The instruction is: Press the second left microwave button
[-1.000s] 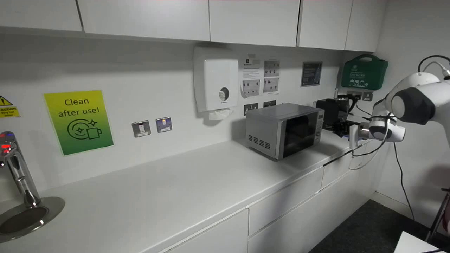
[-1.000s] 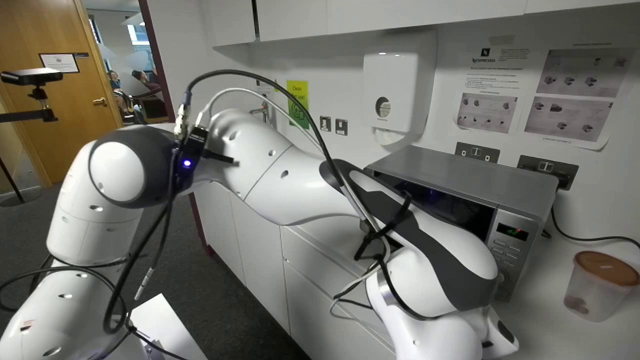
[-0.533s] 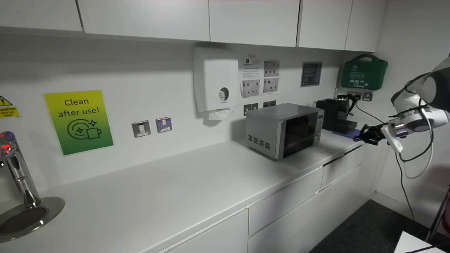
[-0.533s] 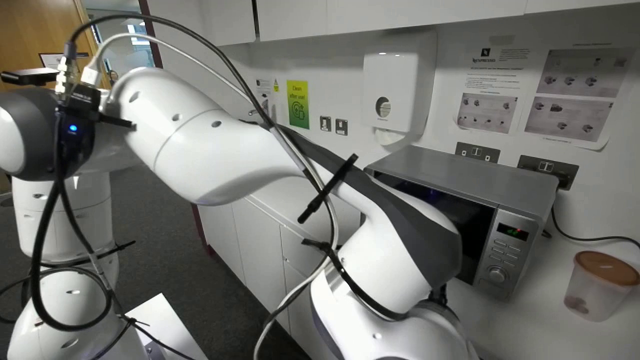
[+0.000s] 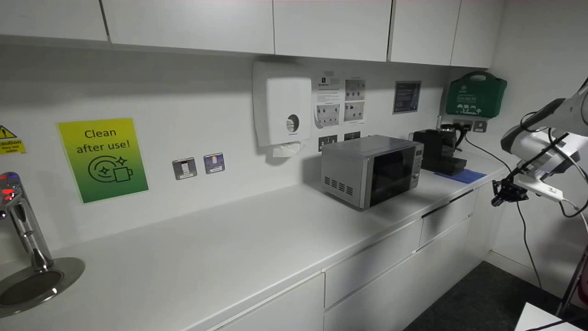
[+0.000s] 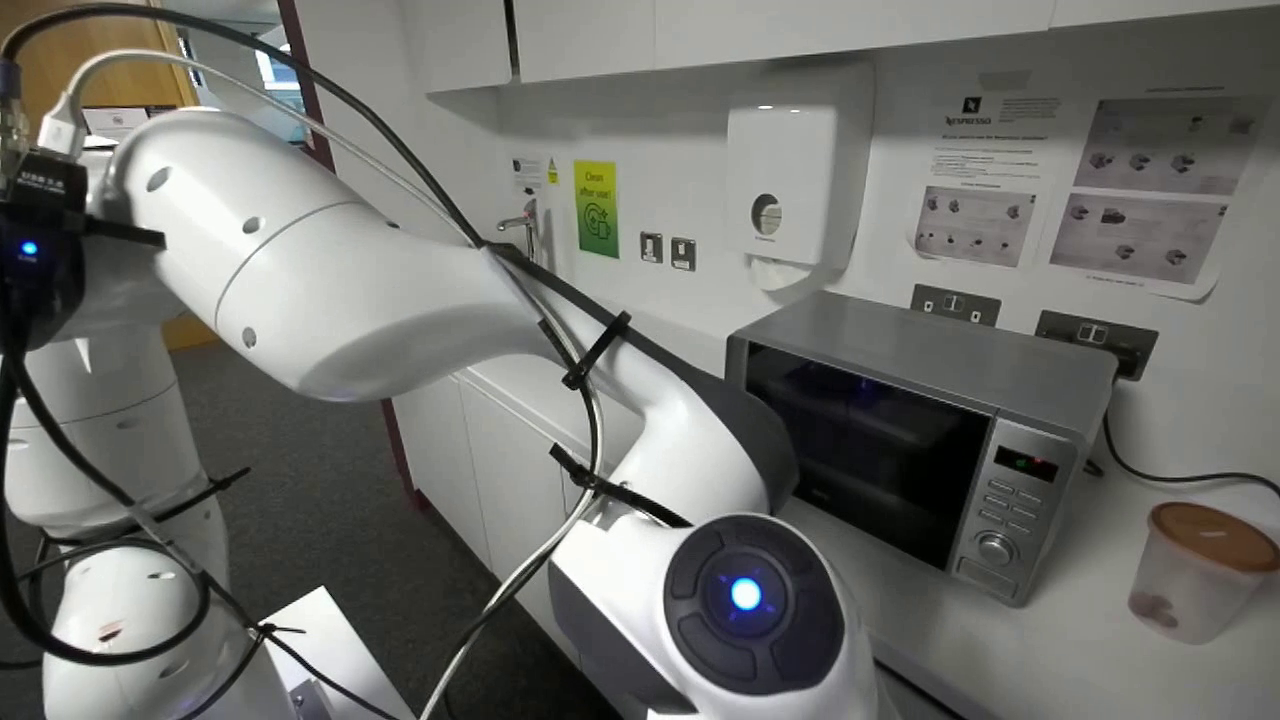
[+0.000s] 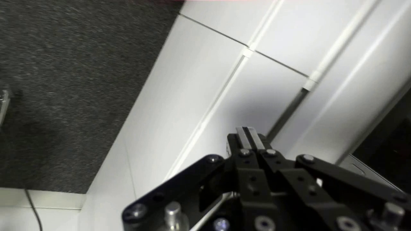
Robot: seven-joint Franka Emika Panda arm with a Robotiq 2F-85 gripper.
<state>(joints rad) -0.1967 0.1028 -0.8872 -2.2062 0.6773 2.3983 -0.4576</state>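
The grey-silver microwave (image 5: 353, 168) stands on the counter with its dark window facing out. In an exterior view the microwave (image 6: 900, 430) shows its control strip (image 6: 1015, 500), with a lit green display (image 6: 1026, 463), several small buttons (image 6: 1008, 507) in two columns and a round knob (image 6: 996, 547). My gripper (image 5: 497, 201) is off the counter's front edge, right of and apart from the microwave, tilted downward. In the wrist view my gripper (image 7: 247, 129) is shut with nothing between its fingertips, and a dark corner of the microwave (image 7: 390, 144) shows at right.
A black appliance (image 5: 434, 151) and a blue mat (image 5: 461, 176) are beyond the microwave. A clear tub with an orange lid (image 6: 1210, 540) stands beside it. A white dispenser (image 5: 285, 105) hangs on the wall. Drawer fronts (image 7: 257, 86) lie below the gripper.
The arm has drawn back from the counter. My gripper moved from near the microwave's front to the right and down in an exterior view and tilted downward. The control strip is now uncovered.
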